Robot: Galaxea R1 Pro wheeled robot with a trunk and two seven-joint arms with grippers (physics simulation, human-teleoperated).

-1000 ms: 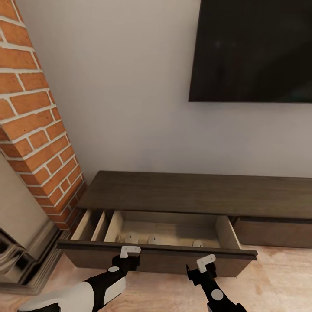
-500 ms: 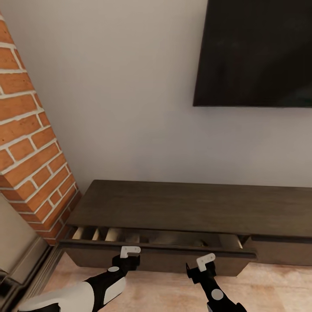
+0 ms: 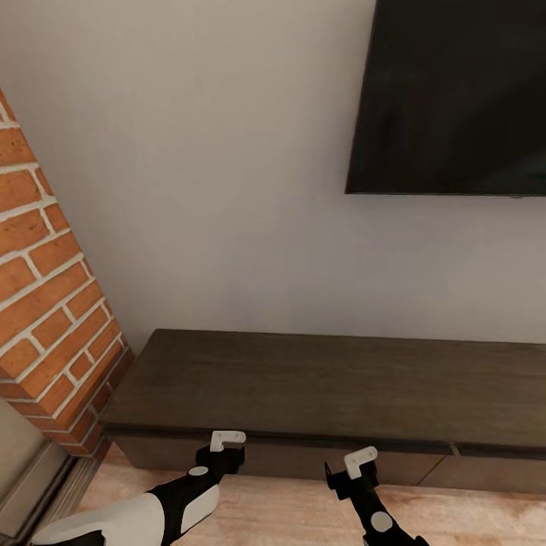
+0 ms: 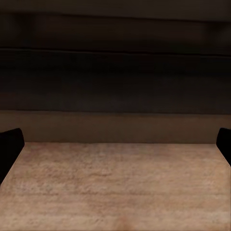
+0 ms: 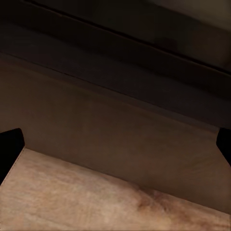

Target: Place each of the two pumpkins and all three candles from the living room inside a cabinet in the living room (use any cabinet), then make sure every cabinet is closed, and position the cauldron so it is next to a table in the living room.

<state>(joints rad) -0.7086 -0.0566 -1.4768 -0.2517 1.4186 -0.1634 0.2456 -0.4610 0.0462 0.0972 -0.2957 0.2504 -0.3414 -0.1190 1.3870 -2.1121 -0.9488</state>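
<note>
The cabinet [image 3: 326, 387] stands below the TV [image 3: 455, 98], its drawer front flush. The left gripper [image 3: 224, 447] and right gripper [image 3: 356, 466] sit just before that front, fingers spread and empty. To finish well, I'd press squarely until no gap shows, then back straight off.

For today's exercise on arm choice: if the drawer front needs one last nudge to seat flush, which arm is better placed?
Probably the left: the left gripper sits right against the cabinet front, while the right gripper hangs slightly lower, over the floor.
</note>
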